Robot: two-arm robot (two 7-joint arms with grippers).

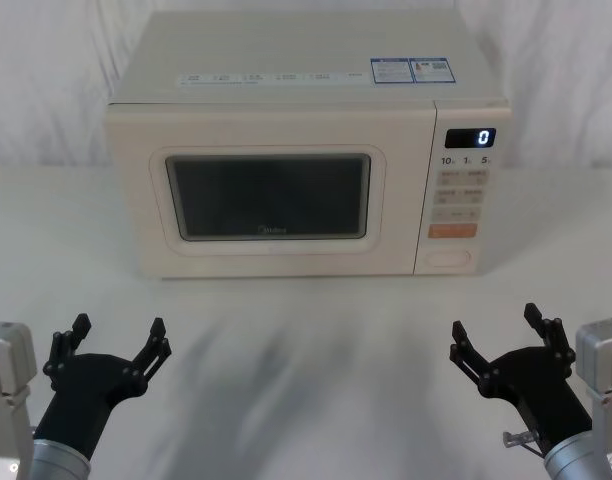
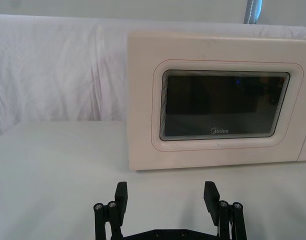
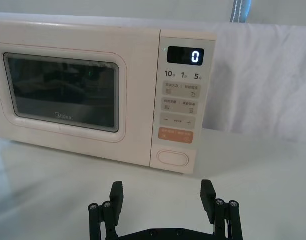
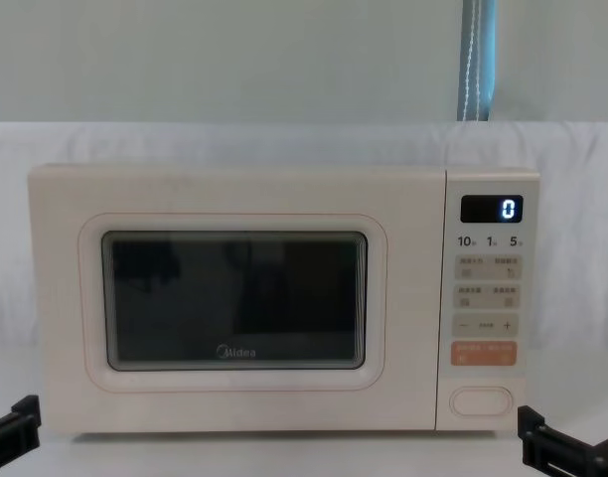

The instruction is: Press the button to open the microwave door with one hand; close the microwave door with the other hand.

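A cream microwave stands at the back of the white table. Its door [image 1: 271, 195] [image 2: 218, 107] [image 3: 68, 95] [image 4: 234, 298], with the dark window and "Midea" logo, is closed flush. The wide blank button [image 1: 451, 258] [image 3: 173, 158] [image 4: 481, 400] sits at the bottom of the keypad panel, under the orange key. My left gripper [image 1: 116, 345] [image 2: 165, 197] hovers open near the table's front left, well short of the door. On the front right, my right gripper [image 1: 501, 335] [image 3: 162, 196] is open too, facing the keypad from a distance. Nothing is held.
The display [image 1: 470, 138] reads 0. White cloth hangs behind the microwave. Open table lies between both grippers and the microwave's front.
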